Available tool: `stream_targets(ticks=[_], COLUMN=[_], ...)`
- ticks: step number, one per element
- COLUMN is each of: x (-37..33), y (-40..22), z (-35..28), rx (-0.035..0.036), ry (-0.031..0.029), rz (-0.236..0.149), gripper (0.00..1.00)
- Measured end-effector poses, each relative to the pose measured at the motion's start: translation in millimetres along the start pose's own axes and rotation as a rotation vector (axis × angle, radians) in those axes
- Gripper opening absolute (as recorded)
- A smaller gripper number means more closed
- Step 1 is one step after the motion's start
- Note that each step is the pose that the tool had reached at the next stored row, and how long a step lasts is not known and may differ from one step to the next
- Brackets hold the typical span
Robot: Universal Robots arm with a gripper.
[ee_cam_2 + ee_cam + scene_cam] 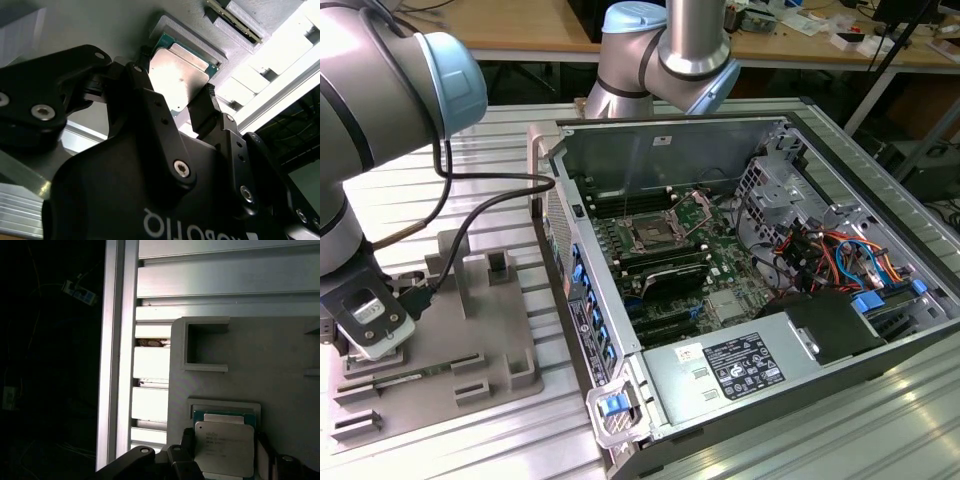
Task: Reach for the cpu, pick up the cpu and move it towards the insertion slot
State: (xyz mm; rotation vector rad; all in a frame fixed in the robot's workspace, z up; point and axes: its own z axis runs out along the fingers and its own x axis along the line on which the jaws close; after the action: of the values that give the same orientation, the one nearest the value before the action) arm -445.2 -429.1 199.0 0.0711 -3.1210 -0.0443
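My gripper (370, 342) sits low at the lower left of the exterior view, over the grey tray (490, 345) on the slatted table (500, 130). In the second wrist view the fingers (205, 102) are closed against two opposite edges of the cpu (180, 75), which lies in or barely above its shallow recess in the tray; I cannot tell which. The first wrist view shows the cpu (225, 447) with its silver top facing the camera and a green edge along one side. The insertion slot (650, 237) is well apart, in the middle of the exterior view on the motherboard inside the open computer case (720, 150). I judge this to be the pick-up. To do it well I want a straight, slow lift with the chip level, so that its corners clear the recess walls without scraping, and only light pressure on the edges.
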Motion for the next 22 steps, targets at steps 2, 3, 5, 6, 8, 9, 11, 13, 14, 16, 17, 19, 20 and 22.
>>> stream_targets(ticks=[2,3,5,6,8,9,11,13,14,16,17,19,20,22], x=[0.1,0.0,0.1,0.1,0.1,0.1,0.1,0.1,0.1,0.1,0.1,0.2,0.2,0.2], y=[0.0,0.1,0.1,0.2,0.2,0.2,0.2,0.2,0.2,0.2,0.2,0.3,0.3,0.3], z=[-1.4,-2.1,-3.9,-5.0,-6.5,-7.2,-7.5,-7.6,-7.7,-7.8,-7.9,-8.7,-9.2,-10.5], rx=[0.0001,0.0,0.0,0.0,0.0,-0.0001,-0.0002,-0.0002,-0.0001,-0.0001,-0.0001,0.0,0.0,0.0], ry=[0.0002,0.0,-0.0001,-0.0002,-0.0001,-0.0001,-0.0004,-0.0003,-0.0001,-0.0002,-0.0002,0.0,0.0,0.0], rz=[0.0,0.0,0.0,0.0,0.0,0.0,0.0,0.0,0.0,0.0,0.0,0.0,0.0,0.0], gripper=[0.55,0.55,0.55,0.55,0.55,0.55,0.55,0.55,0.55,0.55,0.55,0.55,0.55,0.55])
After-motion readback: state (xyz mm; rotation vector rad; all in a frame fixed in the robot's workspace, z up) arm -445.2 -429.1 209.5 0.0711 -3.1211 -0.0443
